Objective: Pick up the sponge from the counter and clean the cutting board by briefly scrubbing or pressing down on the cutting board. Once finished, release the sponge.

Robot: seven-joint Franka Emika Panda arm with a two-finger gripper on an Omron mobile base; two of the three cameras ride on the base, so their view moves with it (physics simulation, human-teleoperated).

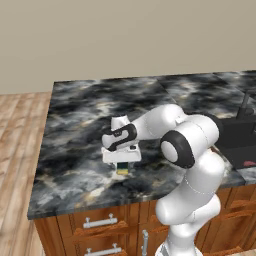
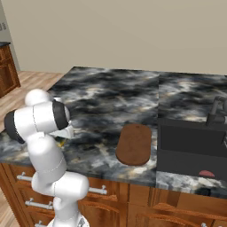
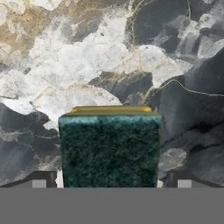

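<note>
Sponge [image 3: 109, 146] green side up on the table [image 1: 80, 110], sitting between my tool's [image 3: 109, 180] 2 fingertips, jaws spread wide, not gripping.

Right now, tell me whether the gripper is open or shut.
Open. In the hand view the two fingertips stand apart on either side of the sponge, not pressing it.

Over the dark marbled counter [image 2: 111, 95] the white arm [image 2: 42, 133] rises at the lower left, elbow bent and reaching down to the stone near the front edge. Just past its dark joint peeks a sliver of yellow, too small to name. The reddish-brown cutting board [image 2: 134, 144] lies flat near the front, bare, well apart from the arm. Just beside it on the right sits the black sink basin [image 2: 190, 146], faucet [image 2: 217, 111] behind, wooden cabinets [image 2: 133, 199] below.
</note>
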